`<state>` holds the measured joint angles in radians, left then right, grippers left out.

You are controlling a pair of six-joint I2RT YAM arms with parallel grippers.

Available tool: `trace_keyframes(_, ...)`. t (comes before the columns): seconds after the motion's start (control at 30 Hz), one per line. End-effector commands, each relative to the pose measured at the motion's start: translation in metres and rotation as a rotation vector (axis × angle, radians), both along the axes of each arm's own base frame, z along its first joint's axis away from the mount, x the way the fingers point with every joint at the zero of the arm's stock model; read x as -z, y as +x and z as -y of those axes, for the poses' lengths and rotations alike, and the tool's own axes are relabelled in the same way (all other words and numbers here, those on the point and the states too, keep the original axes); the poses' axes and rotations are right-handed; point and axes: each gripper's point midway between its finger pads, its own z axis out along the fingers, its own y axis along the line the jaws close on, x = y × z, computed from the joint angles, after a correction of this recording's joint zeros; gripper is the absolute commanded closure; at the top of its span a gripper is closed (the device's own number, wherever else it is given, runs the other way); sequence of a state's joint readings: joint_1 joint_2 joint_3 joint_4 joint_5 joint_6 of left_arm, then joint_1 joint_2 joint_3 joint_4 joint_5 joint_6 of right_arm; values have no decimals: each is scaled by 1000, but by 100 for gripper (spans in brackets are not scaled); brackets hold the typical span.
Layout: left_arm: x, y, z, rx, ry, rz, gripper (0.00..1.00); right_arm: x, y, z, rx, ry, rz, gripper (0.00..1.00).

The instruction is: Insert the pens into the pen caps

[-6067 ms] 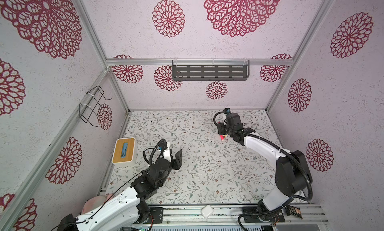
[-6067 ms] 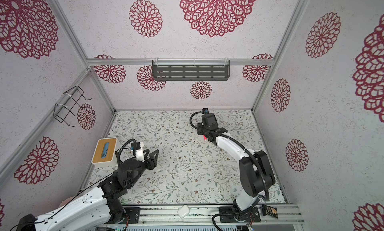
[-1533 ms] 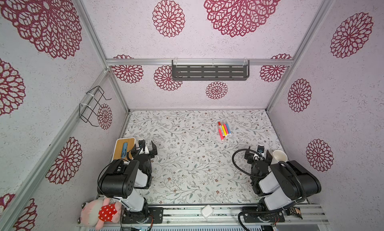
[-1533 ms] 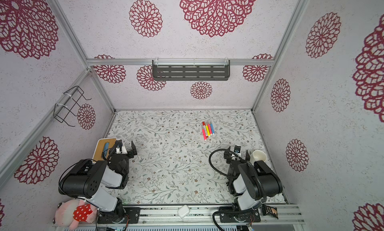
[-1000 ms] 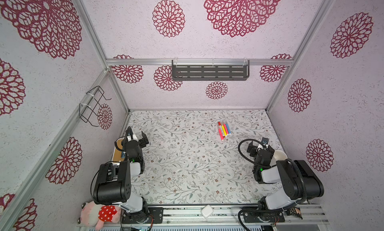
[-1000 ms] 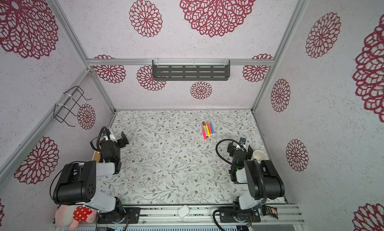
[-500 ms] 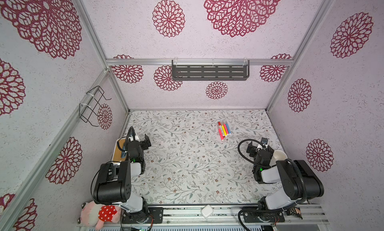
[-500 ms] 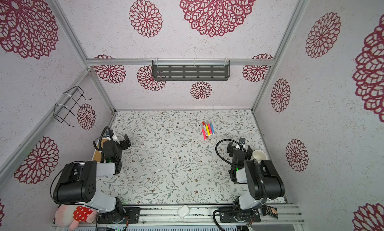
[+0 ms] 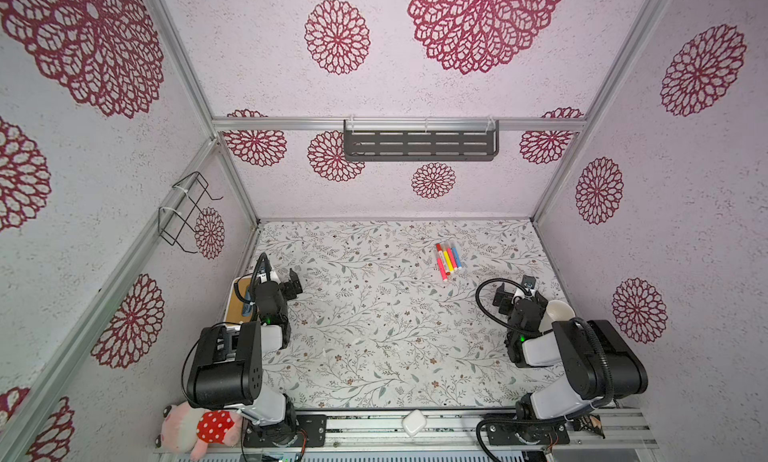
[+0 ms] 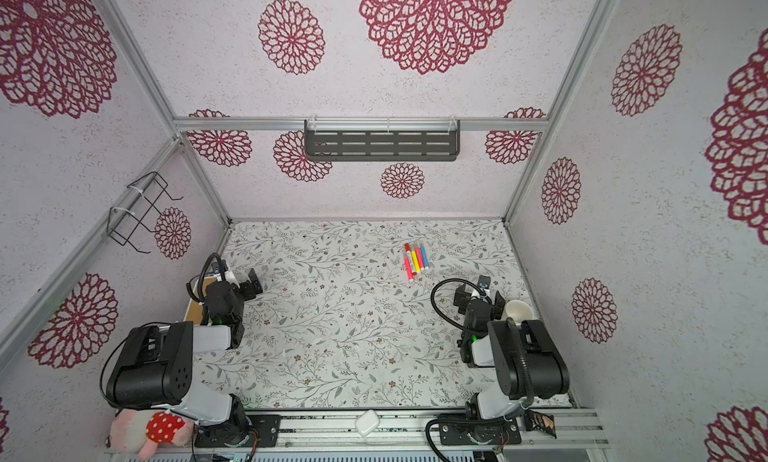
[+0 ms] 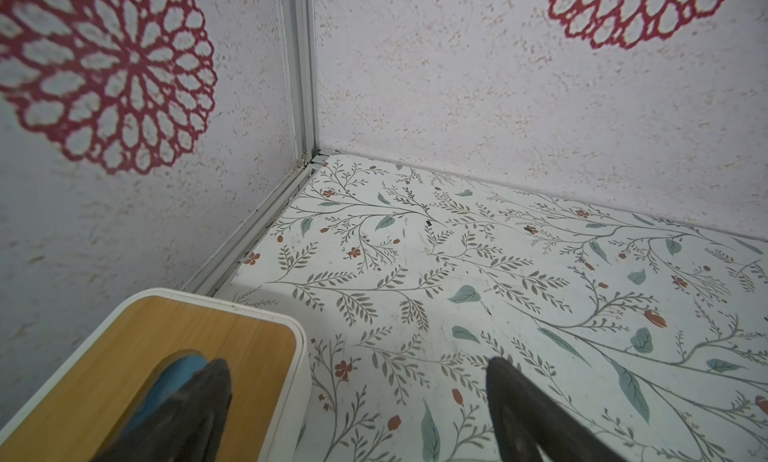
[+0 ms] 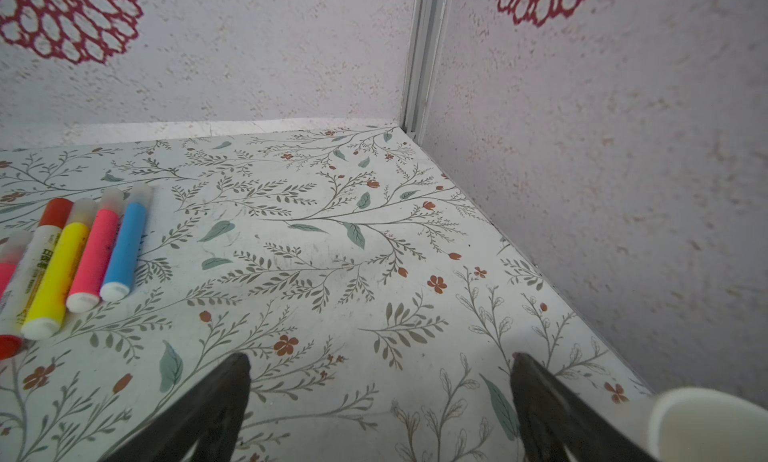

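Observation:
Several pens (image 9: pixel 446 258) (image 10: pixel 415 258) lie side by side on the floral table, right of the middle toward the back. In the right wrist view the blue pen (image 12: pixel 124 248), pink pen (image 12: pixel 93 256) and yellow pen (image 12: pixel 56 273) each wear a pale pen cap (image 12: pixel 141 192) on the far end. A white-bodied one wears a red cap (image 12: pixel 56 210). My right gripper (image 9: pixel 517 298) (image 12: pixel 380 358) stands open and empty, nearer the front than the pens. My left gripper (image 9: pixel 286 283) (image 11: pixel 356 364) is open and empty at the left wall, far from them.
A white box with a wooden lid (image 11: pixel 166 356) (image 9: pixel 237 302) sits under the left gripper. A white cup (image 9: pixel 559 312) (image 12: pixel 706 422) stands beside the right gripper. A plush toy (image 9: pixel 199 428) and a small white case (image 9: pixel 413 422) lie at the front rail.
Both arms have drawn back from the table's middle and folded near the front. The right gripper has left the pens lying there. Over the last second hardly anything has moved.

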<state>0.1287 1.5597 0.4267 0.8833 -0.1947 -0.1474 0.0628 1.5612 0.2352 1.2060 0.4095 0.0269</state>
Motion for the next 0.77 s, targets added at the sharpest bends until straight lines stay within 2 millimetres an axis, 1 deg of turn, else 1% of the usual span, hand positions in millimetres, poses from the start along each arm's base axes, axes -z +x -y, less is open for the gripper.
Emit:
trace_keyframes(0.0, 1, 0, 4, 16, 3, -7, 3, -16, 4, -3, -11, 19, 63, 1)
trace_keyframes(0.33, 1, 0, 4, 15, 3, -7, 3, -16, 4, -3, -11, 19, 62, 1)
trace_keyframes(0.47, 3, 3, 4, 18, 1, -21, 3, -16, 4, -3, -10, 18, 61, 1)
trace_keyframes(0.6, 1, 1, 5, 28, 1, -10, 3, -14, 7, -6, -25, 20, 52, 1)
trace_keyframes(0.73, 1, 1, 5, 29, 2, -9, 3, -15, 5, -5, -26, 20, 59, 1)
